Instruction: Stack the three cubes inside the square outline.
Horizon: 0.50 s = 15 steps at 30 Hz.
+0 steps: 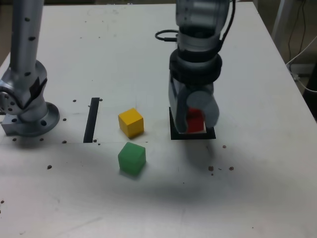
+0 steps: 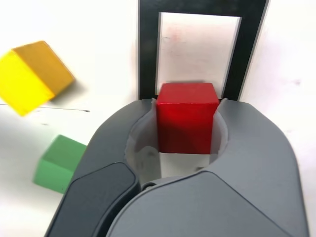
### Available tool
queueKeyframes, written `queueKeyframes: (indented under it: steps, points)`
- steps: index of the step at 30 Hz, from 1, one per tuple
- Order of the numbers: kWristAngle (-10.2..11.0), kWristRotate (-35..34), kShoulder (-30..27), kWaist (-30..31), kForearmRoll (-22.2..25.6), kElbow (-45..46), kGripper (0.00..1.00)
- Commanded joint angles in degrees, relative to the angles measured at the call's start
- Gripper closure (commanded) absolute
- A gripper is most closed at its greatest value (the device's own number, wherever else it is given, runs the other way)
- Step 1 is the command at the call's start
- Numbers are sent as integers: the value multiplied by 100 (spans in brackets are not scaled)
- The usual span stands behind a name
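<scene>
A pale, nearly white tabletop [image 1: 247,198] fills most of the exterior view, scattered with small dark specks and crossed by a thin line. On it lies a flat black square frame [image 1: 178,136] with a white centre, right of the middle in that view.

The robot arm's pincer [image 2: 187,106] reaches down over the square frame, clenched on the red cube [image 2: 185,128], with one finger at each side of it. The red cube appears to be over the frame's near part, though the pincer hides much of it in the exterior view and I cannot tell whether the cube touches the surface.

To the exterior view's left of the frame sits the yellow cube [image 1: 131,123], well apart from it. The green cube [image 1: 132,158] is also left of the frame, but nearer the camera. Farther left of the frame, past the yellow cube, lies a straight black strip [image 1: 91,120], and beyond that stands the arm's grey round base [image 1: 33,119].

Past the tabletop's edge, on the frame's right side in the exterior view, the room is dim, with a pale post [image 1: 283,25] and loose cables [image 1: 293,74].
</scene>
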State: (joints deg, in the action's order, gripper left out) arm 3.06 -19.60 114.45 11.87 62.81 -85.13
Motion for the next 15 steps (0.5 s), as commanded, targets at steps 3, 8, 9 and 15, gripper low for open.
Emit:
queueKeyframes:
  steps: [3, 8, 9, 15]
  points:
    - [16, -9, 100, -66, 51, -72, 82]
    - [48, 42, 100, -183, 241, -74, 80]
    - [57, 65, 90, -193, 277, -78, 79]
    - [66, 224, 80, -202, 326, -84, 79]
